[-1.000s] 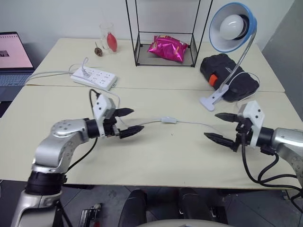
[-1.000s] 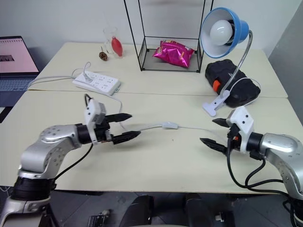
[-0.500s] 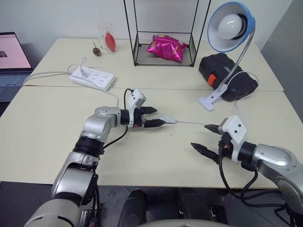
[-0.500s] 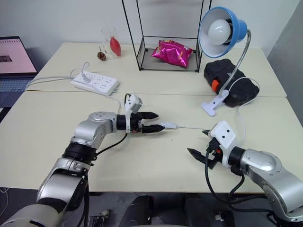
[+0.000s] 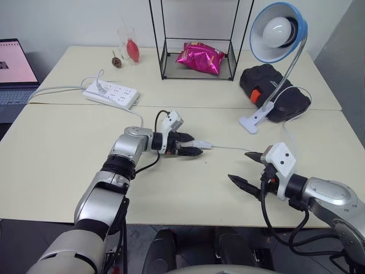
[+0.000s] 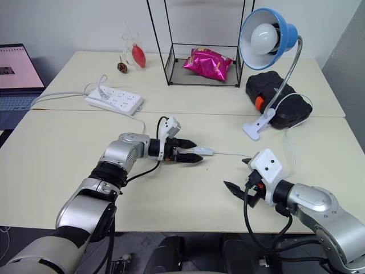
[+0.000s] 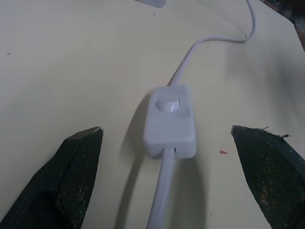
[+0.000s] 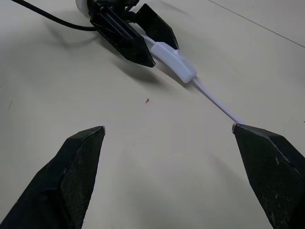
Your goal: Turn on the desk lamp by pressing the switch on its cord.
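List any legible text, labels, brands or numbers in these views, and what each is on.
None can be read.
Pink snack bag: yellow print, too small to read.
Laptop screen: a picture and text lines, too blurred to read.
Power strip: no marking can be made out.
Black case: orange latch, no legible label.
Switch, seen close between the open left gripper fingers: plain white, no lettering.

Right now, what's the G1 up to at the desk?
It's going for the switch on the cord of the desk lamp, whose bulb looks unlit. The left gripper straddles the cord at the switch, jaws open, not touching it. The right gripper hangs open nearer the front edge, holding nothing.
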Controlling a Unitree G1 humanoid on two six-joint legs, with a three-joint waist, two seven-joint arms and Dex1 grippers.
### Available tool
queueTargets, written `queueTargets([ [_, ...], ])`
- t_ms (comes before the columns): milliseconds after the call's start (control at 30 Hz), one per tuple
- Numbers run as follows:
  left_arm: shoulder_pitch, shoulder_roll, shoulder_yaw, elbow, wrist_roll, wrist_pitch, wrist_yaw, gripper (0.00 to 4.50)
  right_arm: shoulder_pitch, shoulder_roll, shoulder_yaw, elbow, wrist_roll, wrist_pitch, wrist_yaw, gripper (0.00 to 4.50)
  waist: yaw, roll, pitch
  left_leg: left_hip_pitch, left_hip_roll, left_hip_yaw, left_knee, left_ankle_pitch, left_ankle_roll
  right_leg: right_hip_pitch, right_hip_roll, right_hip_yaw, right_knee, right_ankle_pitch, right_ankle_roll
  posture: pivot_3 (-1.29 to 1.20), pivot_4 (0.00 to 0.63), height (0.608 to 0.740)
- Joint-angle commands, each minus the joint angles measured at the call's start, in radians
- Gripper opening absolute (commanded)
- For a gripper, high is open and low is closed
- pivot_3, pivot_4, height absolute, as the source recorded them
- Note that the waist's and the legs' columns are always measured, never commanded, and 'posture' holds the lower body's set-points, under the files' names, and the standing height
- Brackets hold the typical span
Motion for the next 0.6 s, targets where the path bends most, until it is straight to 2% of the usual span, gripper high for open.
queueTargets([
  [33,-0.021,-0.014,0.027,0.017,0.009,-0.023,-0.003,3.86,-0.012,-0.011,-0.02,-0.045,0.017,-0.003,0.001,4.5,0.0,0.0,0.0,0.0,0.0,0.0,0.0,0.0,0.0,0.0,0.0,0.0,0.0,0.0,0.0,0.0,0.15,0.74],
  [300,-0.016,-0.027,0.019,0.029,0.037,-0.062,-0.016,1.79,-0.042,-0.016,-0.018,-0.043,0.03,0.014,0.0,4.5,0.0,0.0,0.0,0.0,0.0,0.0,0.0,0.0,0.0,0.0,0.0,0.0,0.0,0.0,0.0,0.0,0.15,0.74],
  [400,-0.008,-0.028,0.019,0.023,0.05,-0.082,-0.019,1.16,-0.055,-0.017,-0.019,-0.041,0.037,0.02,-0.003,4.5,0.0,0.0,0.0,0.0,0.0,0.0,0.0,0.0,0.0,0.0,0.0,0.0,0.0,0.0,0.0,0.0,0.15,0.74],
  [600,0.031,-0.02,0.032,-0.042,0.071,-0.191,0.01,1.11,-0.052,0.02,-0.041,-0.032,0.077,0.041,-0.027,4.5,0.0,0.0,0.0,0.0,0.0,0.0,0.0,0.0,0.0,0.0,0.0,0.0,0.0,0.0,0.0,0.0,0.15,0.74],
])
